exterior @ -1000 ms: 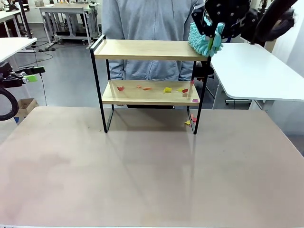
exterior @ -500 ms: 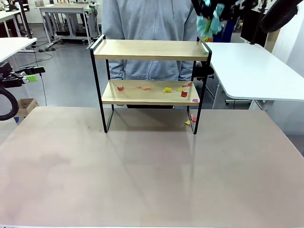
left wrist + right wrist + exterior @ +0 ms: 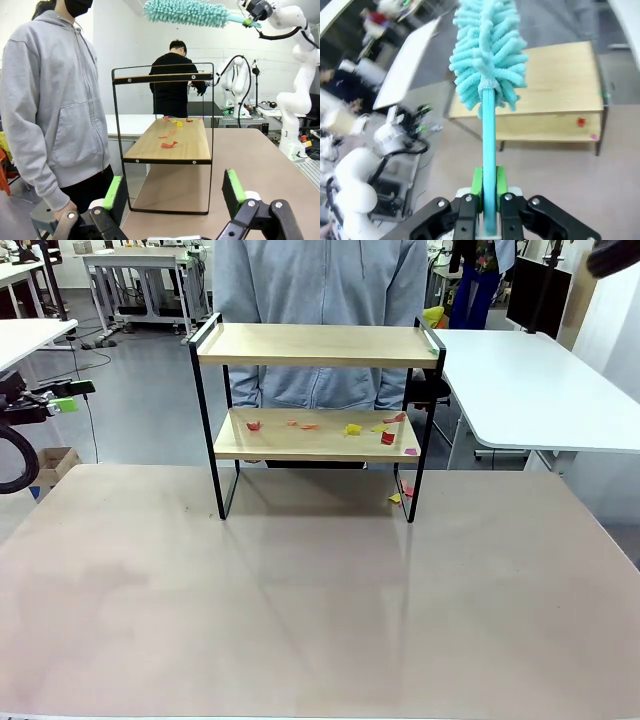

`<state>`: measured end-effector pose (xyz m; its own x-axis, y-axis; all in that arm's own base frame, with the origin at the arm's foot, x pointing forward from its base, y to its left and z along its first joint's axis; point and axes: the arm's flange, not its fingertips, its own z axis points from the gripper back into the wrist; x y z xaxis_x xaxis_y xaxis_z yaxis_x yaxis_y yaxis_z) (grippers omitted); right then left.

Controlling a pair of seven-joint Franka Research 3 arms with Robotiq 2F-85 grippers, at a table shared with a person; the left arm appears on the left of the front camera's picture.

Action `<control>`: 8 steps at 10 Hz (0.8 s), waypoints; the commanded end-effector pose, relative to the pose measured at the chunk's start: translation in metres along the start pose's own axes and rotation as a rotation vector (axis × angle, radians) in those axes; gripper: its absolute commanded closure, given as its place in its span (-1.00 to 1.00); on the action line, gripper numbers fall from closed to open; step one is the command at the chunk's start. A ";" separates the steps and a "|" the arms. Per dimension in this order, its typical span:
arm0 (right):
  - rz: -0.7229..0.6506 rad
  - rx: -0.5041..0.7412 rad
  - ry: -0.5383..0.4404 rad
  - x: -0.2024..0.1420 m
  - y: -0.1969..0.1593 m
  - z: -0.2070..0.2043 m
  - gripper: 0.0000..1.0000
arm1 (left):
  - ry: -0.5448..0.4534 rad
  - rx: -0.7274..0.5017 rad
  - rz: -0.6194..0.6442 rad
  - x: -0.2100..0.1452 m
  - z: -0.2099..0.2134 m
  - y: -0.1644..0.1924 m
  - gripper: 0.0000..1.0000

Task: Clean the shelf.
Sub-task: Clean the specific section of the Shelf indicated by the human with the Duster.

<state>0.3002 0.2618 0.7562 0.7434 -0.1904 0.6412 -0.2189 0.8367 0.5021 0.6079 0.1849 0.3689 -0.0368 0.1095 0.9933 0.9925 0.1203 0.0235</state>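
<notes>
The shelf [image 3: 318, 345] stands at the table's far side, its top board bare. Several red and yellow paper scraps [image 3: 352, 428] lie on its lower board, and a few more scraps [image 3: 400, 495] sit on the table by its right leg. My right gripper [image 3: 489, 184] is shut on the teal handle of a fluffy teal duster [image 3: 487, 55], held high above the shelf [image 3: 555, 85]. The left wrist view shows the duster [image 3: 190, 12] hanging well over the shelf [image 3: 167, 145]. At the table's left edge my left gripper [image 3: 172, 192] is open, with nothing between its green pads [image 3: 114, 192].
A person in a grey hoodie [image 3: 320, 290] stands right behind the shelf, close to its far side. A white side table [image 3: 530, 390] stands at the right, another [image 3: 25, 335] at the left. The wide brown tabletop [image 3: 300, 610] stretches in front of the shelf.
The right gripper lifted the duster from the right end of the shelf's top board and up past the top of the front view. The left arm stayed still.
</notes>
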 end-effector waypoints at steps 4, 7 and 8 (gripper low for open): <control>0.211 0.446 0.409 -0.013 -0.042 0.007 0.74 | 0.004 -0.005 -0.006 0.003 -0.001 -0.002 -1.00; 0.301 0.451 0.677 -0.021 -0.059 0.010 0.74 | 0.004 -0.005 -0.006 0.003 -0.001 -0.002 -1.00; 0.321 0.406 0.765 -0.025 -0.066 0.007 0.74 | 0.004 -0.005 -0.006 0.003 -0.001 -0.002 -1.00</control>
<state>0.2801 0.2131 0.7039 0.8227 0.4588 0.3356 -0.5514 0.5005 0.6675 0.6079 0.1849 0.3689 -0.0368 0.1095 0.9933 0.9925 0.1203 0.0235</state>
